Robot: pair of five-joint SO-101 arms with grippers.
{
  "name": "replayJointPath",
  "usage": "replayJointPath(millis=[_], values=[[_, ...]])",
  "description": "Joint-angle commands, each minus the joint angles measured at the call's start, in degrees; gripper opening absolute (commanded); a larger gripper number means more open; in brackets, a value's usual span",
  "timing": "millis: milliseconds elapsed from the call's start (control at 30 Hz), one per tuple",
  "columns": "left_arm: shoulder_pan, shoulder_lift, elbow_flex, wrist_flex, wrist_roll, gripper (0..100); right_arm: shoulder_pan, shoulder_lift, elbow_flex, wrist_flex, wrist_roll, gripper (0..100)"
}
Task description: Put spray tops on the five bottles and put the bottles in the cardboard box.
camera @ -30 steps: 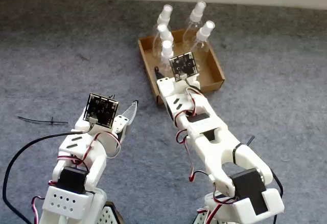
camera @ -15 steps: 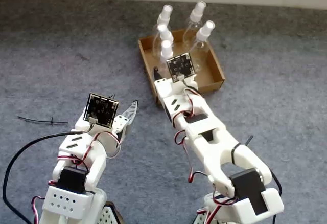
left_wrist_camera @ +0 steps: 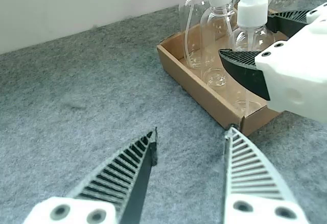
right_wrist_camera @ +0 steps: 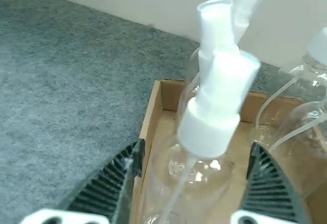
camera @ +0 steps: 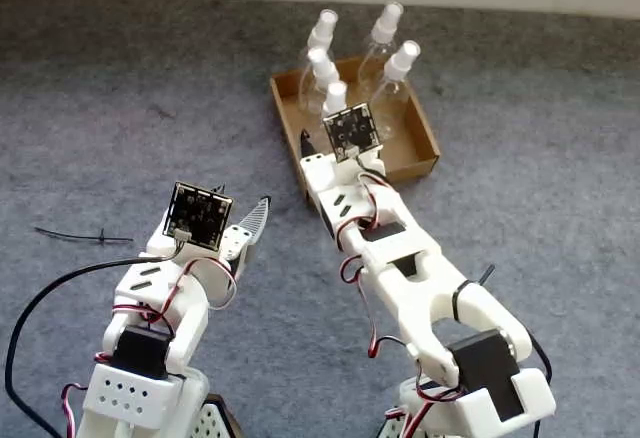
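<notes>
1. The cardboard box (camera: 412, 170) sat on the grey worktop (camera: 150, 108) towards its far side, ahead of the right arm. All five bottles stood upright inside it, each with a white spray top on.
2. The right gripper (right_wrist_camera: 195, 150) was at the box's near-left corner. Its fingers were spread wide on either side of the nearest bottle (left_wrist_camera: 249, 37), with a gap visible on both sides, so they gripped nothing. This looked like the position for setting a bottle down, so the task appeared all but finished.
3. That bottle's spray top (right_wrist_camera: 214, 101) stood taller than the fingers, and the other four bottles (camera: 385, 33) crowded close behind and beside it. There was little room to move sideways or forwards inside the box.
4. One right finger (right_wrist_camera: 125, 170) hung just beside the box's left wall. A pull straight up or back towards the arm's base looked like the safest way out. A swing to either side could tip the bottle or drag the box.
5. The left gripper (left_wrist_camera: 191, 131) hovered over bare worktop short of the box's near corner and well apart from the bottles. Its fingers were open and empty, and it was out of the right arm's path.
6. A thin black tie (camera: 80, 235) lay far off to the left, clear of both arms.
</notes>
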Motion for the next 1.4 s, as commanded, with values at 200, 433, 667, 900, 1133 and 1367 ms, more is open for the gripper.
replayJointPath(millis=[200,433,667,900,1133,1367], values=[[-0.13,0.13,-0.22,-1.41,-0.35,20,-0.04,-2.24,-2.59,-0.75,0.79,25.2],[-0.13,0.13,-0.22,-1.41,-0.35,20,-0.31,-12.88,-2.77,10.77,0.79,25.2],[-0.31,-0.04,-0.13,-1.41,-0.35,20,0.4,-22.81,-2.42,20.7,0.79,25.0],[-0.57,-0.31,-0.48,-1.41,-0.35,19,1.54,-37.58,1.89,35.3,0.79,24.9],[-1.89,-0.4,-1.1,-1.32,-0.44,19,6.37,-57.36,15.25,45.14,0.88,24.9],[-15.52,-0.4,-3.12,-1.14,-0.44,19,11.47,-79.08,29.58,52.18,3.52,17.0]])
